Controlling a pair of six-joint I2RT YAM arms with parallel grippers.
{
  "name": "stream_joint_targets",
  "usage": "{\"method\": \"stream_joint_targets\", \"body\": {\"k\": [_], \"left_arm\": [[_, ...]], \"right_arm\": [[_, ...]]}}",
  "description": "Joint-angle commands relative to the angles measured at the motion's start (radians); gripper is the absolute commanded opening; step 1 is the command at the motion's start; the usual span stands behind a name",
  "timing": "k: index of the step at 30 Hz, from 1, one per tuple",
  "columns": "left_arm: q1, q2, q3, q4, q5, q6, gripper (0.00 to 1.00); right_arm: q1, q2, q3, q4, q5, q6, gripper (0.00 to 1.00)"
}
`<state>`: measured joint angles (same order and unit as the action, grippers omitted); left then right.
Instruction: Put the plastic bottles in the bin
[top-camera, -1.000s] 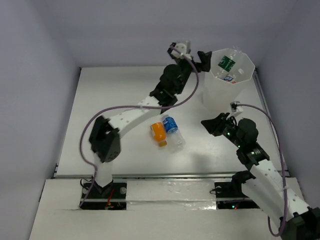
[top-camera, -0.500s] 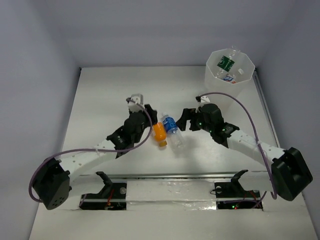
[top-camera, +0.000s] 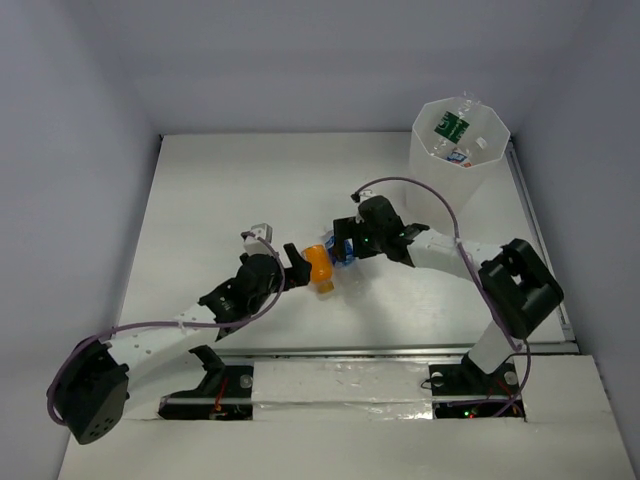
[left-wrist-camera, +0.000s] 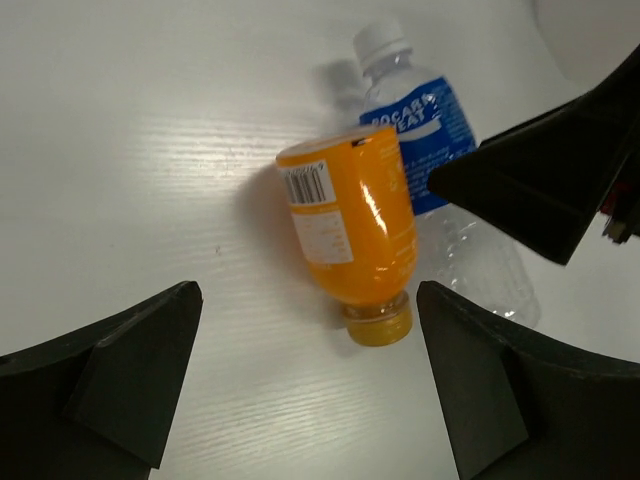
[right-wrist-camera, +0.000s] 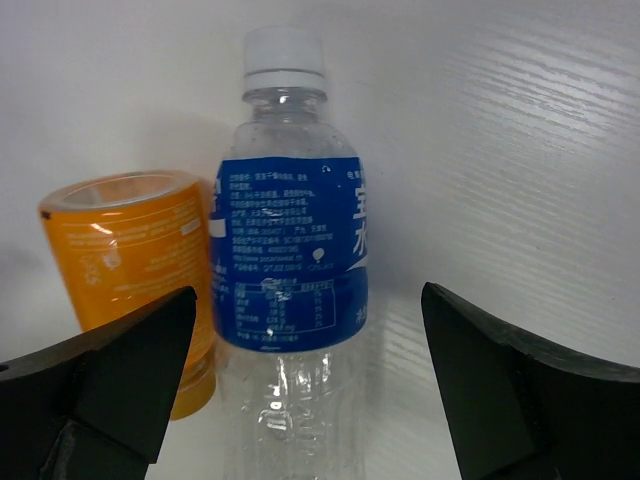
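Orange and blue sit side by side: the orange plastic bottle (left-wrist-camera: 350, 225) lies on the white surface (top-camera: 220, 200), against the clear plastic bottle with a blue label and white cap (right-wrist-camera: 290, 250) on its right. The left gripper (left-wrist-camera: 305, 300), fingers spread wide, is just left of the orange one. The right gripper (right-wrist-camera: 307, 292), also spread, hovers over the blue-labelled bottle. The tall translucent white bin (top-camera: 445, 190) stands far right, well apart, with a green-labelled bottle (top-camera: 452, 128) inside.

Blue-label bottle (right-wrist-camera: 290, 260) — base cut off below
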<state>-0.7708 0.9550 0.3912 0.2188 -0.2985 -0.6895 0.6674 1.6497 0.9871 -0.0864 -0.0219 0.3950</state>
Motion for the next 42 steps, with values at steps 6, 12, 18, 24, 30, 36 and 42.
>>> {"method": "stream_joint_targets", "body": {"k": [6,12,18,24,30,36,42], "left_arm": [[0.002,0.079,-0.029,0.143,0.082,-0.001,0.9],[0.039,0.142,-0.031,0.235,0.102,0.004,0.91],[0.148,0.26,-0.037,0.349,0.212,0.013,0.9],[0.148,0.307,-0.02,0.392,0.233,0.015,0.89],[0.148,0.275,-0.026,0.416,0.274,0.004,0.9],[0.117,0.317,0.006,0.419,0.257,0.001,0.9],[0.097,0.402,0.041,0.413,0.194,0.011,0.9]], "right_arm": [[0.012,0.136,0.154,-0.068,0.076,-0.024,0.99],[0.012,0.209,0.228,-0.082,0.082,-0.019,0.94],[0.012,0.243,0.269,-0.104,0.106,-0.022,0.75],[0.012,0.159,0.262,-0.087,0.108,-0.015,0.53],[0.012,-0.072,0.309,-0.127,0.192,-0.048,0.51],[-0.002,-0.237,0.452,-0.188,0.42,-0.132,0.5],[-0.202,-0.379,0.538,-0.115,0.56,-0.168,0.49]]}}
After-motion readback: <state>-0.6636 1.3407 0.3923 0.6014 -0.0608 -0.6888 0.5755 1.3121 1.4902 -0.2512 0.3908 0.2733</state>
